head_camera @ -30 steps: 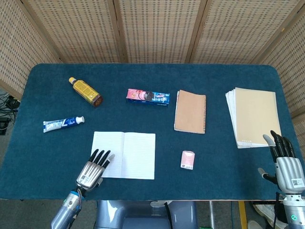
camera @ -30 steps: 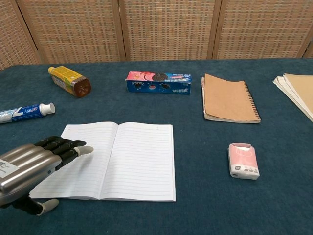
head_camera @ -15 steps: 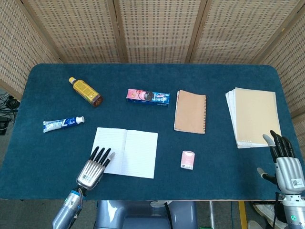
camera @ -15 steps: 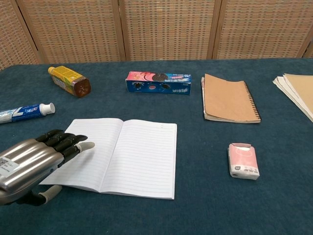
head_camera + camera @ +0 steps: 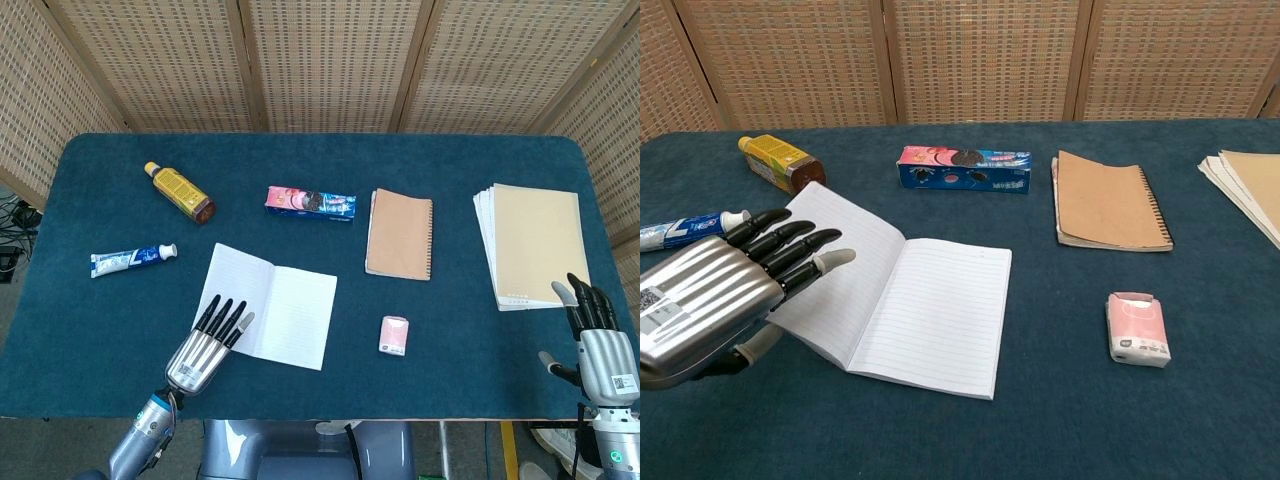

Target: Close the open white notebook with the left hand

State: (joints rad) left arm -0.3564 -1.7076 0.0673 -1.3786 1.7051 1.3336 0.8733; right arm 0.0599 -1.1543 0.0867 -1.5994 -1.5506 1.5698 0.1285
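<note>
Near the desk's front edge, the left hand (image 5: 735,285), fingers spread, had only its thumb under the white notebook's (image 5: 272,307) raised left page, lifting it mid-close. Next it likely needs flipping rightward onto the flat page.

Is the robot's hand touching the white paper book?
Touching. In the chest view, the left hand has its fingers over and its thumb under the left page of the open white lined notebook, and that page is tilted up off the blue table.
</note>
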